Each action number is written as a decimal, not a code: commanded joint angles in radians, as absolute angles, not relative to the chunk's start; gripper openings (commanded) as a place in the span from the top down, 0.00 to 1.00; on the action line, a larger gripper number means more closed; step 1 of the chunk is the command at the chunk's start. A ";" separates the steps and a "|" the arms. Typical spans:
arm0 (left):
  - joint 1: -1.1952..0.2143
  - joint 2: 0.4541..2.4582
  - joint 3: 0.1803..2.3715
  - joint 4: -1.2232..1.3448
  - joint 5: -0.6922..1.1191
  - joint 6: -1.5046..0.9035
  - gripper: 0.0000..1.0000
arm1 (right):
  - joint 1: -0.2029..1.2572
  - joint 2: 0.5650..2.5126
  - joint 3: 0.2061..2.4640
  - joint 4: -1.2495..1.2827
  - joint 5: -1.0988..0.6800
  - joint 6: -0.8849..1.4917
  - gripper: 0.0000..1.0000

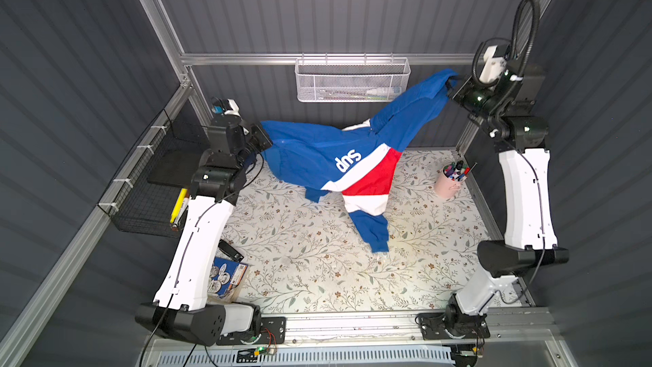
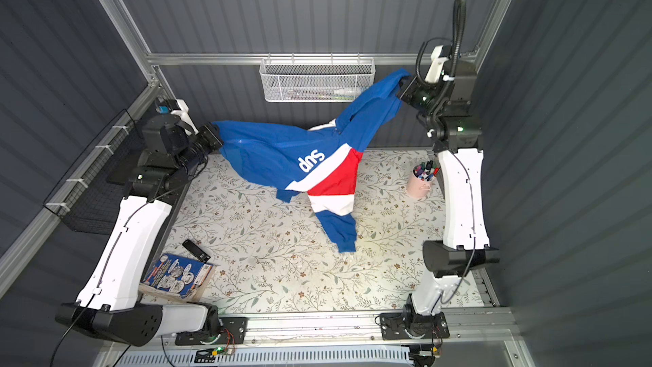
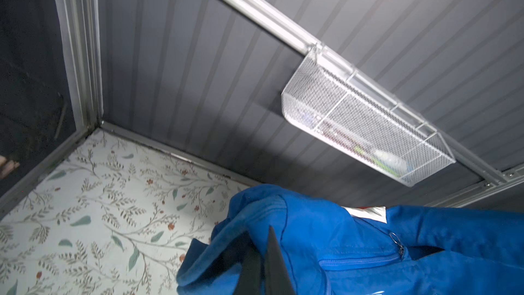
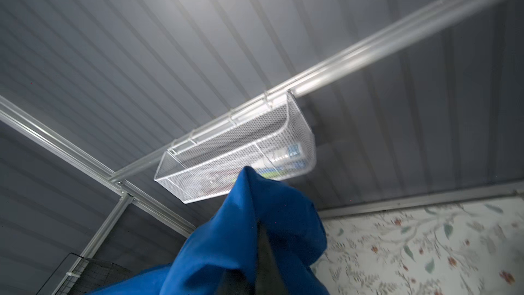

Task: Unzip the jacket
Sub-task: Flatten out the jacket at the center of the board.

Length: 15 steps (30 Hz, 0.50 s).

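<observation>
The jacket (image 1: 310,151) is held aloft along the far side, pinched far left by the left gripper (image 1: 264,140) and, higher, far right by the right gripper (image 1: 452,87). The ring zipper pull (image 3: 396,241) is not gripped; under hard stretching, fabric could be pulled free.

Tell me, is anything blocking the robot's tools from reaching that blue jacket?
Nothing visible. The left tool and right tool are both shut on the jacket, holding it stretched between them. The ring zipper pull hangs free, with no tool on it.
</observation>
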State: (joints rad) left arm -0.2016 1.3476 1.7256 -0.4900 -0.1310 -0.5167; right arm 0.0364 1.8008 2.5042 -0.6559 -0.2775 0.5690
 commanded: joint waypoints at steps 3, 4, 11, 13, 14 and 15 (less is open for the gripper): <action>-0.197 1.327 1.755 -0.512 -0.069 -0.455 1.00 | 0.036 1.746 2.526 -0.775 -0.240 0.548 1.00; -0.211 1.305 1.698 -0.501 0.001 -0.473 1.00 | 0.036 1.685 2.435 -0.780 -0.203 0.542 1.00; -0.577 1.081 1.054 -0.244 0.127 -0.660 1.00 | -0.062 1.173 1.542 -0.669 0.050 0.526 1.00; -0.678 1.069 0.929 -0.155 0.182 -0.707 1.00 | -0.117 1.109 1.383 -0.680 0.027 0.530 1.00; -0.735 1.078 0.889 -0.123 0.189 -0.724 0.87 | -0.138 1.085 1.312 -0.682 0.019 0.525 1.00; -0.778 1.093 0.872 -0.111 0.177 -0.728 0.69 | -0.153 1.072 1.267 -0.686 0.018 0.521 1.00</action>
